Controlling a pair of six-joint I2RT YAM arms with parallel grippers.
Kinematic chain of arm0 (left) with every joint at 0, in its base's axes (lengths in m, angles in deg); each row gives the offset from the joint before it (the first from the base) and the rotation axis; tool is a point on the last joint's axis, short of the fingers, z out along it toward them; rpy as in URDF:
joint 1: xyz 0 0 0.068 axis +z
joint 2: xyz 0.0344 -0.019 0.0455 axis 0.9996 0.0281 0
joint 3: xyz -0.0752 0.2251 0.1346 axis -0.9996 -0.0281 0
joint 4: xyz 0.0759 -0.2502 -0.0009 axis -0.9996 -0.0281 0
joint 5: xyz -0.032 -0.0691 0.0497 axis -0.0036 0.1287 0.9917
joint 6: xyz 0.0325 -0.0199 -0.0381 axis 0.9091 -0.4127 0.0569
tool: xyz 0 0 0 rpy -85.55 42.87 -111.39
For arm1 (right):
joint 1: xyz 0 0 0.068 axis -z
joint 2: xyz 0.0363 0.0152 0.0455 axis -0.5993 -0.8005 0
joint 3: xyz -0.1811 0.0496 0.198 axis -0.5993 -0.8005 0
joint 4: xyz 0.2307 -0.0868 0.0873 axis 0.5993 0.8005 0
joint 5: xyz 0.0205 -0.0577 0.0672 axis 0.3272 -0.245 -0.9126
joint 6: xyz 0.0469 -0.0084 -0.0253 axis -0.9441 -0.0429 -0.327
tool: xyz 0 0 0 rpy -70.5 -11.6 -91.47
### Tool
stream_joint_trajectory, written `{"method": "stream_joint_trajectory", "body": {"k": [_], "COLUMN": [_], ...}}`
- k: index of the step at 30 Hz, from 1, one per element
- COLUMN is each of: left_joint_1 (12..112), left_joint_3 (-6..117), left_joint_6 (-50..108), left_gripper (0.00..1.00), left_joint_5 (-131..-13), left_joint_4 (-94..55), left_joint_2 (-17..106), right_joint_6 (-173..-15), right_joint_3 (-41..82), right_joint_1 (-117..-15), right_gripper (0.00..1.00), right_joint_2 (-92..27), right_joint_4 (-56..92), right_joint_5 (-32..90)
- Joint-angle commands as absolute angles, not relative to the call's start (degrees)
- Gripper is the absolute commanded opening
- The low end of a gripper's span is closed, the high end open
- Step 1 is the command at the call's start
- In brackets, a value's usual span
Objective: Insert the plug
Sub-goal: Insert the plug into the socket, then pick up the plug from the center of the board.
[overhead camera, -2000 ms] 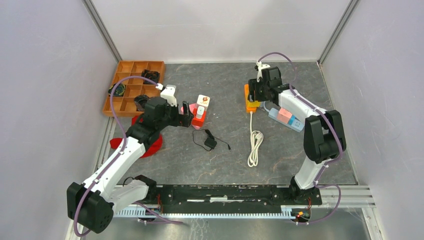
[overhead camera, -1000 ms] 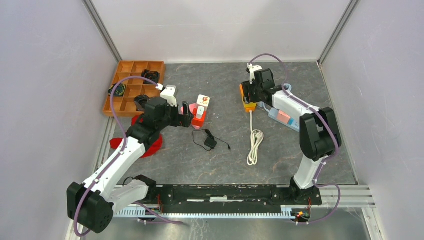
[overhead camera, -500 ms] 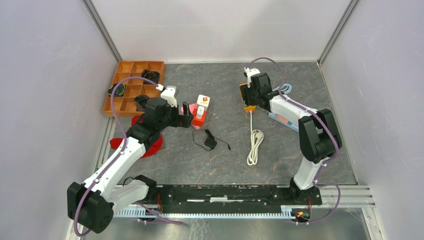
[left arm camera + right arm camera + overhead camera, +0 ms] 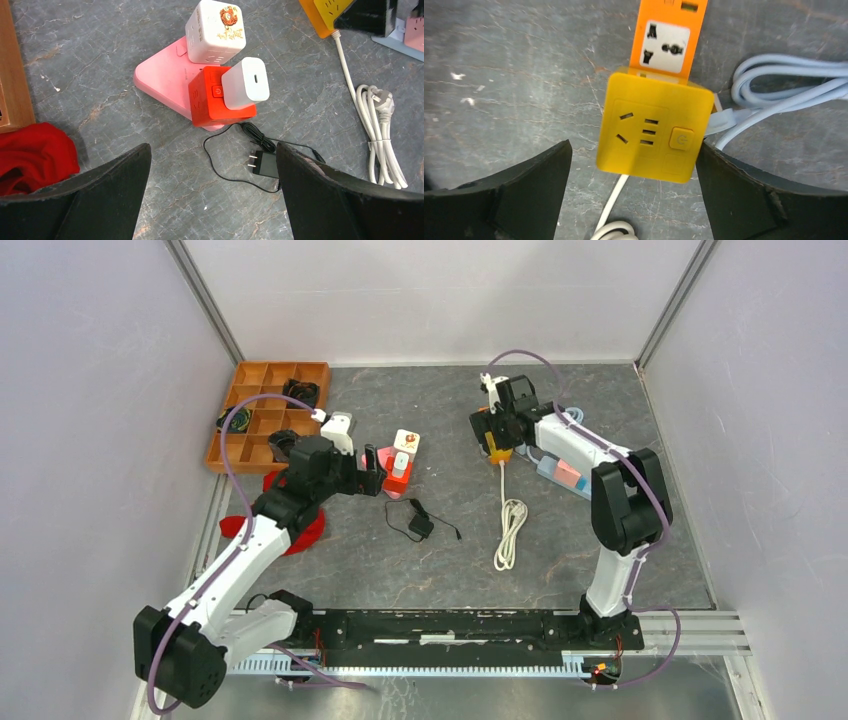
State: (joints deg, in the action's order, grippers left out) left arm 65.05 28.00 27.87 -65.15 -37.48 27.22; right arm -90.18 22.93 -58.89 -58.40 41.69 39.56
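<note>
The yellow cube already sits on the orange strip, as I judge it. The black adapter (image 4: 265, 163) ( prongs bare) lies loose on the table (image 4: 90, 55), mid-scene, just near of the pink strip (image 4: 162, 75), and no finger touches it. The white cord (image 4: 372, 115) to its right also ends in a free plug. The left gripper (image 4: 212, 150) hangs over adapter and strip, jaws wide and empty. The right gripper (image 4: 632, 146), far right, straddles the yellow cube (image 4: 651, 135) with jaws spread, a gap showing on one side, so it grips nothing. At most pushing the cube home remains
</note>
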Motion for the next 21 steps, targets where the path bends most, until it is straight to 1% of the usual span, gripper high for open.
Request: {"method": "stream_joint_trajectory", "body": {"k": [1,5,9,13,14,16,20,21], "left_joint_1": [65.2,65.2,65.2,65.2,65.2,65.2,65.2,65.2], "left_joint_3": [28.1,28.0,27.3,26.2,25.9,25.6,24.9,24.7], "left_joint_6": [29.7,30.0,29.3,27.6,27.5,27.4,26.6,25.7], "left_gripper": [1.0,1.0,1.0,1.0,1.0,1.0,1.0,1.0], "left_joint_5": [-64.0,-62.9,-62.2,-60.5,-59.8,-58.4,-55.2,-53.6], "left_joint_4": [-36.5,-37.2,-37.9,-37.9,-37.9,-37.6,-37.4,-37.5], "left_joint_2": [25.4,24.3,22.3,20.2,19.5,18.1,16.0,15.4], "right_joint_6": [-90.0,-90.6,-90.6,-88.7,-88.6,-88.0,-89.9,-90.7], "right_joint_3": [32.9,31.3,21.2,15.6,13.6,9.4,1.5,0.0], "right_joint_1": [-58.6,-58.6,-58.6,-58.8,-59.6,-61.5,-66.4,-67.8], "right_gripper": [0.98,0.98,0.98,0.98,0.97,0.89,0.7,0.68], "right_joint_2": [-55.9,-51.5,-44.4,-41.0,-40.2,-37.4,-32.2,-31.8], "right_joint_4": [46.8,46.7,40.2,37.2,35.8,32.5,25.5,24.4], "right_joint_5": [37.0,33.8,31.8,28.0,27.5,27.9,26.7,27.7]}}
